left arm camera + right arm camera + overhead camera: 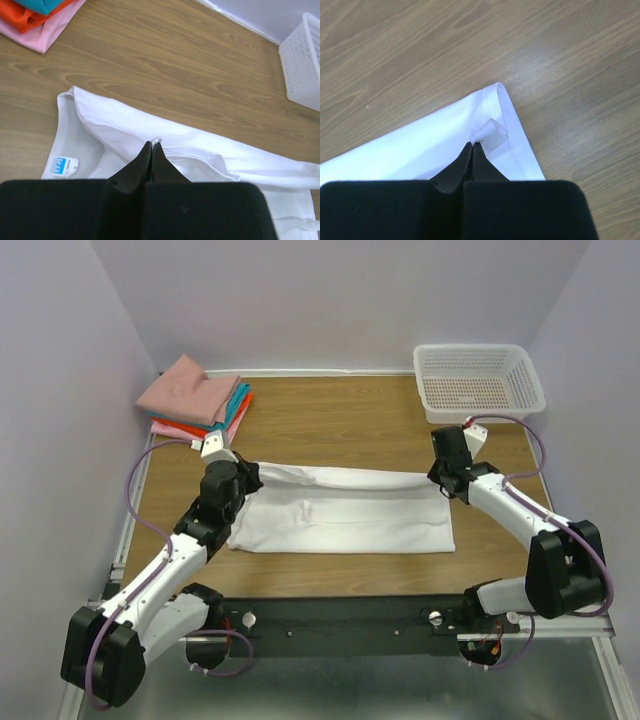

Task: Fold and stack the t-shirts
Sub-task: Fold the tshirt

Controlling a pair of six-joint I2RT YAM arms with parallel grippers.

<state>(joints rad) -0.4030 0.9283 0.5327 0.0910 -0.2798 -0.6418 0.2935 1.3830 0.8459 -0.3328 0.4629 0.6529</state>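
A plain white t-shirt [340,520] lies in the middle of the table, its far edge lifted and stretched between my two grippers. My left gripper [248,472] is shut on the shirt's left end; in the left wrist view the pinched cloth [156,141] shows at the fingertips, with the blue neck label [65,165] to the left. My right gripper [440,478] is shut on the right end; in the right wrist view a cloth tip [492,134] pokes out near the hem corner [497,95]. A stack of folded t-shirts [195,400], dusty pink on top, sits at the back left.
A white perforated basket [478,380] stands at the back right, also in the left wrist view [302,65]. The stack's teal, orange-red and light pink layers [35,20] show at the left wrist view's top left. Bare wood table [330,420] lies behind the shirt.
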